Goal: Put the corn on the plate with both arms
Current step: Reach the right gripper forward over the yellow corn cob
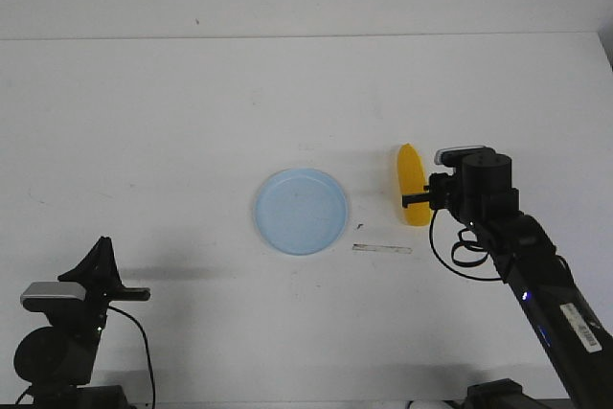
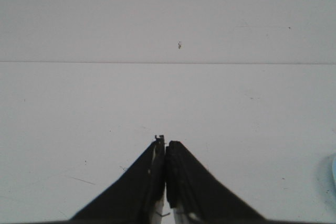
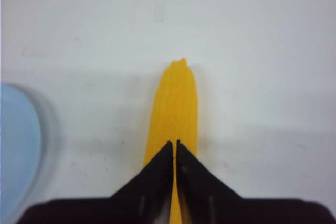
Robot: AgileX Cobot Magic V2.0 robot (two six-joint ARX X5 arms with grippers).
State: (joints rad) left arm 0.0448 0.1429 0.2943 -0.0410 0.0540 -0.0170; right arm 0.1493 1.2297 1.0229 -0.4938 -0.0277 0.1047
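Note:
The yellow corn point(image 1: 409, 177) lies on the white table just right of the pale blue plate point(image 1: 301, 211), which holds nothing. My right gripper point(image 1: 418, 197) is shut and sits over the corn's near end. In the right wrist view its closed tips point(image 3: 174, 142) are over the corn point(image 3: 176, 98), with the corn's tapered end pointing away and the plate's rim point(image 3: 21, 145) to the side. I cannot tell if they touch the corn. My left gripper point(image 1: 99, 258) is shut and empty at the front left, far from both; the left wrist view shows its closed tips point(image 2: 165, 142) over bare table.
A thin pale strip point(image 1: 381, 249) and a small dark speck point(image 1: 359, 227) lie on the table between the plate and my right arm. The table's far edge point(image 1: 306, 37) meets a white wall. A sliver of the plate point(image 2: 334, 174) shows in the left wrist view.

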